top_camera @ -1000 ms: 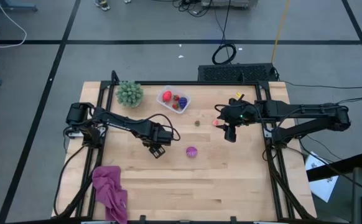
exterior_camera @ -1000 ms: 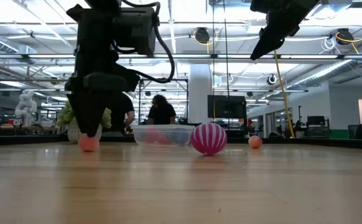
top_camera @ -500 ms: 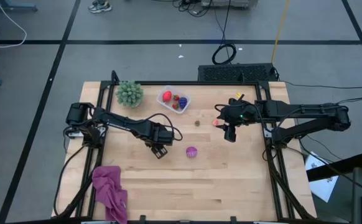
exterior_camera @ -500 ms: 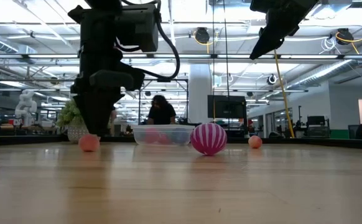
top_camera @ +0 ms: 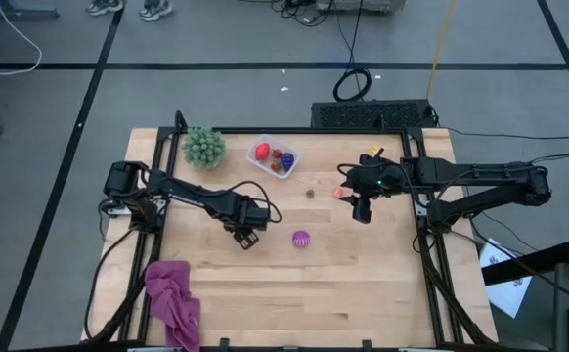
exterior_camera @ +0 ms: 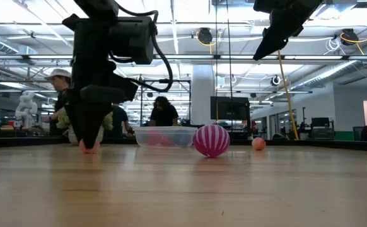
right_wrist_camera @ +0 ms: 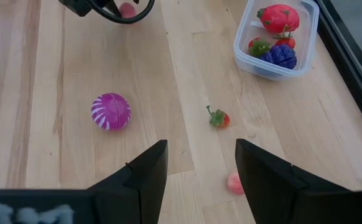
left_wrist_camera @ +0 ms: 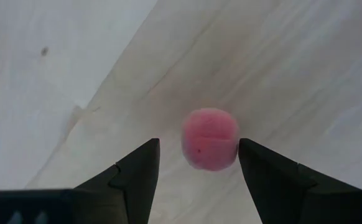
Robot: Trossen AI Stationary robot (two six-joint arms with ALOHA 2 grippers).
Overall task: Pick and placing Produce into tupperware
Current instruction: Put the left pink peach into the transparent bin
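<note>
Since the earlier frame, the left gripper (left_wrist_camera: 196,163) has shifted back over the pink fruit (left_wrist_camera: 209,139), its fingers spread wide to either side without gripping it. That fruit is a small, round, fuzzy ball with a faint seam, resting on the table (top_camera: 363,284) well apart from the tupperware (top_camera: 273,158), past the magenta-striped ball (top_camera: 301,238). The right gripper (right_wrist_camera: 199,165) hovers open and empty.

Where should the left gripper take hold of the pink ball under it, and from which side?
Across its widest middle, coming straight down from above. The pink ball is round and sits loose on the table, with the left gripper's open fingers already on either side of it, so closing there should centre it.
</note>
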